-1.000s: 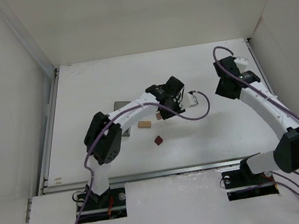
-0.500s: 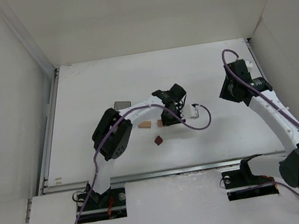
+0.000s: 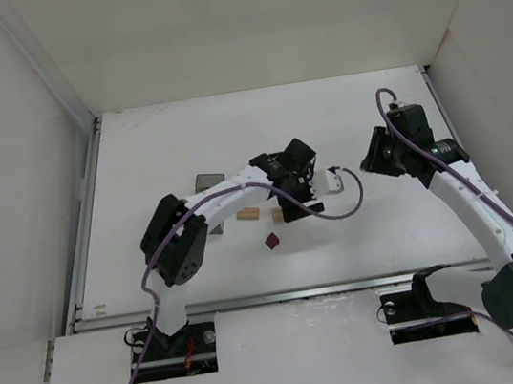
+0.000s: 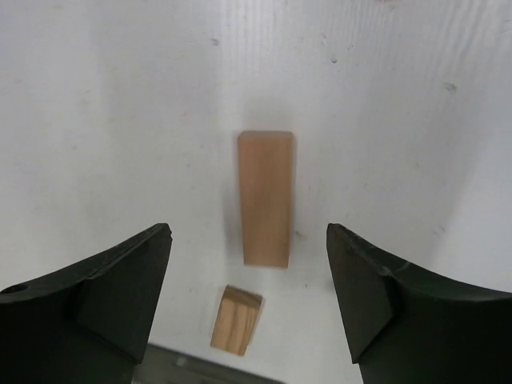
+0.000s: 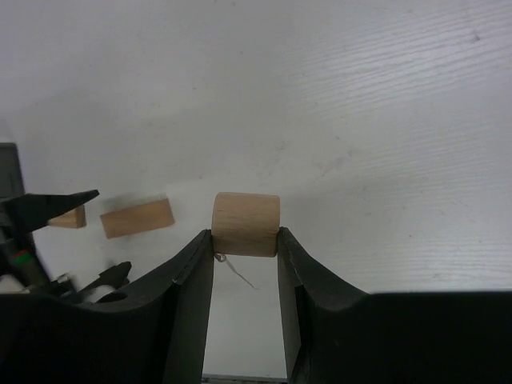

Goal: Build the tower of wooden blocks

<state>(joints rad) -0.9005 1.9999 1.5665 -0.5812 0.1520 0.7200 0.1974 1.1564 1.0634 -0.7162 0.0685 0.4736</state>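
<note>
Currently, left tool (image 4: pixel 248 230) spread wide above pale plank (image 4: pixel 266 198), right tool (image 5: pixel 245 234) clamping wooden cylinder (image 5: pixel 246 222).

on the worktop (image 3: pixel 181 136) the plank (image 4: pixel 266 198) lies near the middle, under the left hand (image 4: pixel 248 240), with one finger on either side and neither touching it. the small piece (image 4: pixel 237 320) lies just beside one short end of the plank, to its left in the top view, apart from it. the cube (image 3: pixel 272 241) sits nearer the arm bases, in front of those two. the bin (image 3: pixel 206 180) lies further left and behind, partly under the left arm. well to the right, the round block (image 5: pixel 246 224) sits between the fingers of the right hand (image 5: pixel 246 240), above the worktop.
</note>
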